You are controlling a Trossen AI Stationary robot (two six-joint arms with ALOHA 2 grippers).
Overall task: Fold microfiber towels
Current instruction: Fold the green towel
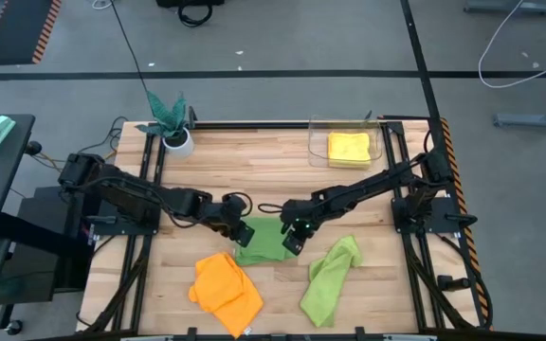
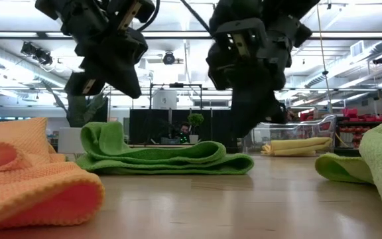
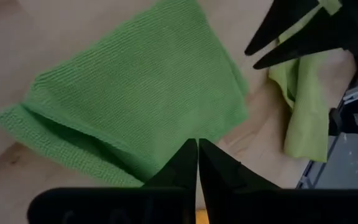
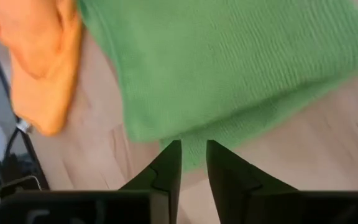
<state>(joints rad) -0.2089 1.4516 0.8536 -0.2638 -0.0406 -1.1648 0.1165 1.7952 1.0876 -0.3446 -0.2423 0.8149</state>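
High view shows the folded green towel (image 1: 265, 242) lying flat on the table (image 1: 254, 161) with both tools at it: the left tool (image 1: 243, 230) at its left edge, the right tool (image 1: 295, 238) at its right edge. To finish this fold well, I judge each tool should lift straight up clear of the cloth so no layer drags open. The left tool's jaws are pressed together, empty; the right tool's stand narrowly apart, holding nothing, just above the towel's folded edge.

Two dark jointed arms (image 1: 140, 197) — black tapered fingers (image 3: 185, 168)
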